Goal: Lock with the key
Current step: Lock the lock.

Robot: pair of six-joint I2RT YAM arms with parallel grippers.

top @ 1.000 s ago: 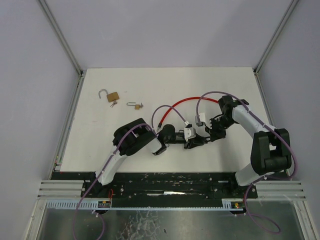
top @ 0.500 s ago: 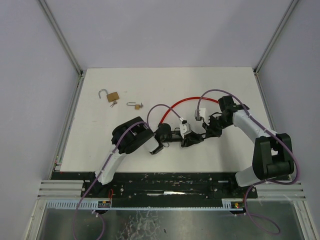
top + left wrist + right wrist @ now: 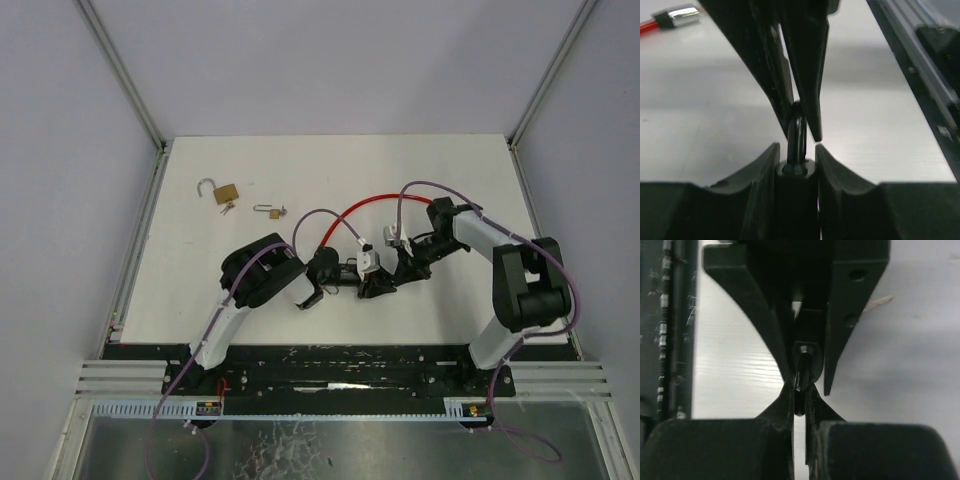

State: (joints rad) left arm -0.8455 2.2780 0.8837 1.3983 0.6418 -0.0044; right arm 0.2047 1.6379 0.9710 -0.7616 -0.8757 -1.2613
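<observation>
Jaws on your left gripper [image 3: 796, 150] clamp the black lock body [image 3: 795, 200]; right gripper [image 3: 799, 390] jaws pinch its loop [image 3: 796, 140], near-middle of the table [image 3: 450, 170].

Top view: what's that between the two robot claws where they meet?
A small black lock. The left gripper clamps its body; the right gripper pinches the thin black piece rising from it. The left wrist view shows this best.
</observation>
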